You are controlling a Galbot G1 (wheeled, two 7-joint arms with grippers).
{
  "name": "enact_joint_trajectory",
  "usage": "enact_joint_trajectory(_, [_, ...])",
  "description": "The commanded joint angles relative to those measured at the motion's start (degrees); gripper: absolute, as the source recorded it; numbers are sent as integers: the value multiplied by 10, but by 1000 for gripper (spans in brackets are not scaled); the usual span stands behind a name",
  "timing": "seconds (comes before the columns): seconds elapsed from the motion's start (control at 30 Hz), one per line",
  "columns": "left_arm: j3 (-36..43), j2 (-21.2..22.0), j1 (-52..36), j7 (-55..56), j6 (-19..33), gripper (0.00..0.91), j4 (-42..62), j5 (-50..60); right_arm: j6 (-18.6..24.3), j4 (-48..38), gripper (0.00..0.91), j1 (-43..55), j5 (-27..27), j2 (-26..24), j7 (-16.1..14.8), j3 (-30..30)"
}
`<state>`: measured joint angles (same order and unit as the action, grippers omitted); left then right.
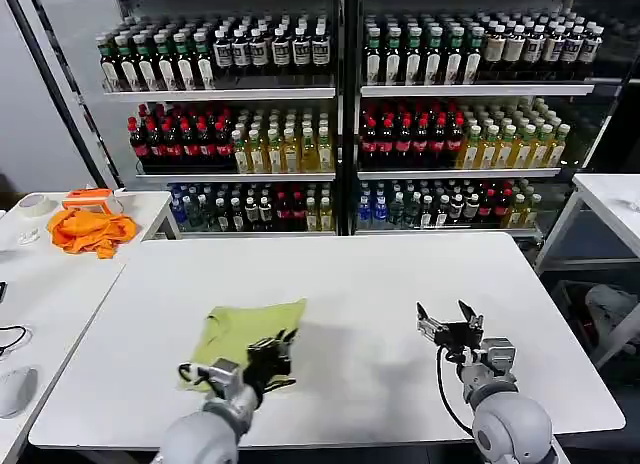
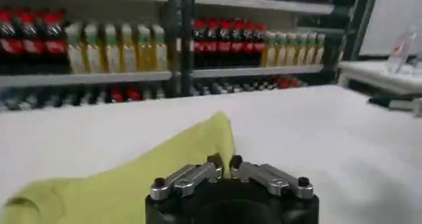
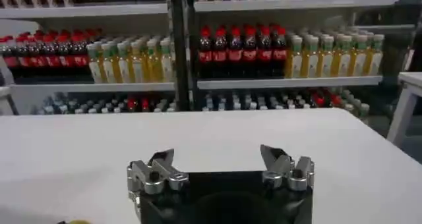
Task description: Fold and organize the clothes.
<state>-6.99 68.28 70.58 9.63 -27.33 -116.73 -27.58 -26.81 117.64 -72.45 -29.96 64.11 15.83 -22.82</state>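
A lime T-shirt (image 1: 243,334) lies partly folded on the white table (image 1: 350,274), front left of centre. My left gripper (image 1: 283,341) sits at its near right edge, shut on a pinch of the fabric. In the left wrist view the lime shirt (image 2: 119,179) rises into a fold between the closed fingertips of the left gripper (image 2: 224,162). My right gripper (image 1: 447,315) hovers open over bare table to the right, nothing between its fingers; the right wrist view shows the right gripper (image 3: 217,157) with its jaws wide apart.
A bright orange cloth (image 1: 90,230) lies on a side table (image 1: 50,284) at far left with a tape roll (image 1: 35,205). Shelves of bottles (image 1: 340,114) stand behind the table. Another white table (image 1: 610,199) is at far right.
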Motion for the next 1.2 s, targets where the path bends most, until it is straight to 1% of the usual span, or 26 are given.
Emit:
enact_joint_trajectory(0.03, [76,97,-42,25,81,907,50,-62,6,-4,907,8,-20,6,-4,23])
enact_joint_trajectory(0.1, [66,101,-30,27,85,907,45,-66,7,-7,907,13,-22,8,-4,31])
enact_joint_trajectory(0.17, [41,112,-12,36,88,907,39,-68,10,-9,907,22,-27,14,-3,48])
enact_joint_trajectory(0.23, [19,121,10,47,86,907,27,-110,16,-12,907,30,-41,19,-4,69])
enact_joint_trajectory(0.3, [3,124,28,54,87,907,14,-115,21,-20,907,39,-59,24,-1,89])
enact_joint_trajectory(0.37, [-21,122,50,57,89,907,-8,-111,20,-33,907,50,-96,34,7,114])
enact_joint_trajectory(0.4, [-29,121,58,59,89,907,-14,-110,20,-34,907,54,-105,37,11,123])
enact_joint_trajectory(0.5, [-89,115,96,61,90,907,-45,-105,9,-52,907,62,-131,54,20,163])
enact_joint_trajectory(0.63, [-155,95,130,66,95,907,-68,-114,-7,-74,907,82,-178,77,41,211])
enact_joint_trajectory(0.7, [-184,87,142,66,98,907,-79,-114,-10,-88,907,88,-184,88,53,228])
enact_joint_trajectory(0.83, [-216,75,161,65,99,907,-91,-115,-11,-111,907,100,-184,103,62,256])
enact_joint_trajectory(0.87, [-220,74,162,65,99,907,-91,-115,-11,-114,907,103,-184,105,66,259])
enact_joint_trajectory(1.0, [-223,79,164,67,98,907,-93,-112,-24,-131,907,125,-182,120,97,278])
enact_joint_trajectory(1.13, [-222,83,167,67,98,907,-97,-110,-26,-139,907,136,-183,127,106,285])
enact_joint_trajectory(1.2, [-221,85,169,68,98,907,-97,-110,-23,-142,393,139,-186,129,109,285])
